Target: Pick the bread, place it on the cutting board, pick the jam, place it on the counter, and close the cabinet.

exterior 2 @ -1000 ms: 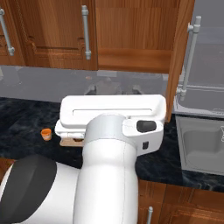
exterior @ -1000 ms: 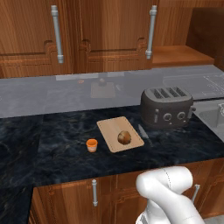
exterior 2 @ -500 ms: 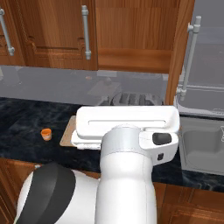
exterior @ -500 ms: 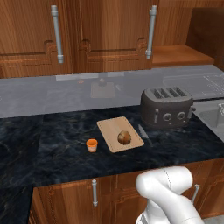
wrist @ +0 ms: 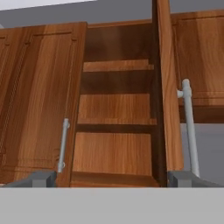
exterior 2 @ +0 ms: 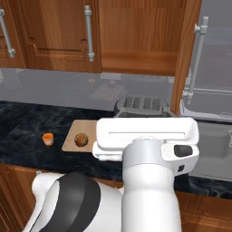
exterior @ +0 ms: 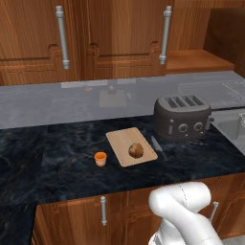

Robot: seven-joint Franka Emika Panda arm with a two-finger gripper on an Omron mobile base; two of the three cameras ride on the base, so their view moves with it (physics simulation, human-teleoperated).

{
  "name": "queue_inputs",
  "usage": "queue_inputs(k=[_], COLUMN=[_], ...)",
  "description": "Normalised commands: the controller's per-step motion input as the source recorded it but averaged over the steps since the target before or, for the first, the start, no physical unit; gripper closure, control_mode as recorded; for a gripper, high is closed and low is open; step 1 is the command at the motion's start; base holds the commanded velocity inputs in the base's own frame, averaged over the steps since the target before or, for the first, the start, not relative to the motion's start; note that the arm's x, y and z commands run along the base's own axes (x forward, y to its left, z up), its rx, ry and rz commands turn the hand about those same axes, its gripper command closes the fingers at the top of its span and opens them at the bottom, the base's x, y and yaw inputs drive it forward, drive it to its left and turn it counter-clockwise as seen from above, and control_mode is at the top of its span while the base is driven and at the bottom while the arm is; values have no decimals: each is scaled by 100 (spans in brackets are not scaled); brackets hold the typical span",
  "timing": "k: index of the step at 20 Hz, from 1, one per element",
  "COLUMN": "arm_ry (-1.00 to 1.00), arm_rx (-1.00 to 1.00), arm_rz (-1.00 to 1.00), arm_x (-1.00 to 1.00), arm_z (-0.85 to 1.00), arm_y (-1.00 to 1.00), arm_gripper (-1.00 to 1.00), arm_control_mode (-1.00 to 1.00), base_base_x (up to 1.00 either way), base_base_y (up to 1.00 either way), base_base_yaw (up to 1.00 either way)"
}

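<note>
Overhead, panelled wooden cabinet [wrist: 118, 109] door ajar

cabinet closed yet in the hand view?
No, one door of the cabinet stands edge-on to the camera, leaving the bare shelves inside exposed.

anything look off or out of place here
One thing: the cabinet stands open, its door swung out edge-on toward the camera, bare shelves showing. Below, all looks tidy: the bread sits on the cutting board, and the jam stands upright on the counter beside it.
</note>
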Motion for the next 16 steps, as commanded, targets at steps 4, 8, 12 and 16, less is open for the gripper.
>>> queue_inputs(k=[4,8,12,16], arm_ry=[0,0,0,0], arm_rx=[0,0,0,0], arm_rz=[0,0,0,0], arm_x=[36,44,41,40], arm_z=[-21,-17,-14,-9], arm_y=[-20,-17,-20,-24], arm_gripper=[-100,-100,-100,-100], arm_control_mode=[-100,-100,-100,-100], base_base_x=[0,0,0,0], base_base_y=[0,0,0,0], base_base_yaw=[0,0,0,0])
